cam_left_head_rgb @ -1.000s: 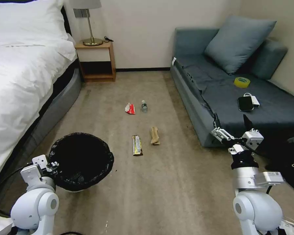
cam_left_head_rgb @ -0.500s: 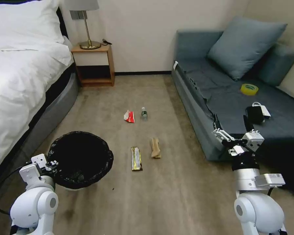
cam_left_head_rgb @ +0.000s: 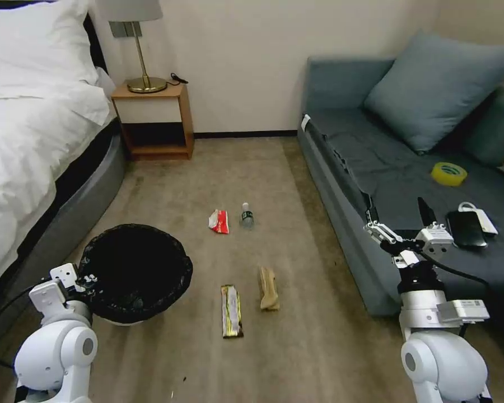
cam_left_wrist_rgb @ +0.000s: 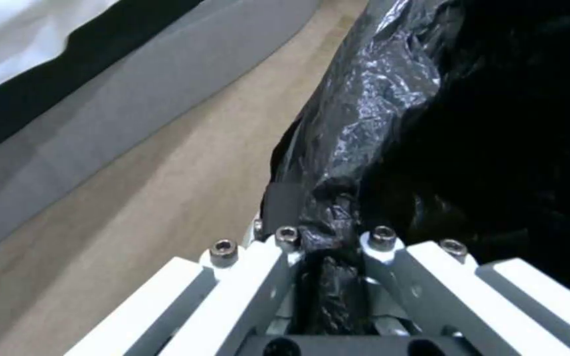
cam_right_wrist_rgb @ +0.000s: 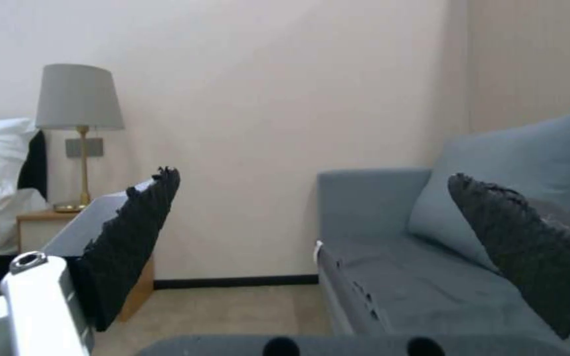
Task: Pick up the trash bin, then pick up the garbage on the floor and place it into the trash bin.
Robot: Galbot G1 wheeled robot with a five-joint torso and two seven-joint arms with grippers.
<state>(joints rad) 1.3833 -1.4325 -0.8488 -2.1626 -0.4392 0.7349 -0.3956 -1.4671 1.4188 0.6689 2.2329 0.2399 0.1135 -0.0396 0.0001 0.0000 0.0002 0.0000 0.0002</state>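
Observation:
The trash bin, white with a black bag over its rim, hangs at my lower left. My left gripper is shut on its near rim; the left wrist view shows the fingers pinching the crinkly bag. The garbage lies on the carpet ahead: a red-white wrapper, a tiny bottle, a long gold-dark wrapper and a tan paper piece. My right gripper is raised by the sofa's front edge, open and empty, its black pads wide apart.
A white bed runs along the left. A nightstand with a lamp stands by the far wall. The grey sofa on the right carries a cushion, a yellow tape roll and a black phone. Open carpet lies between bed and sofa.
The whole view has shifted, so the camera has moved: the litter now sits lower and nearer. The bin has stayed with my left gripper. Both arms keep their pose.

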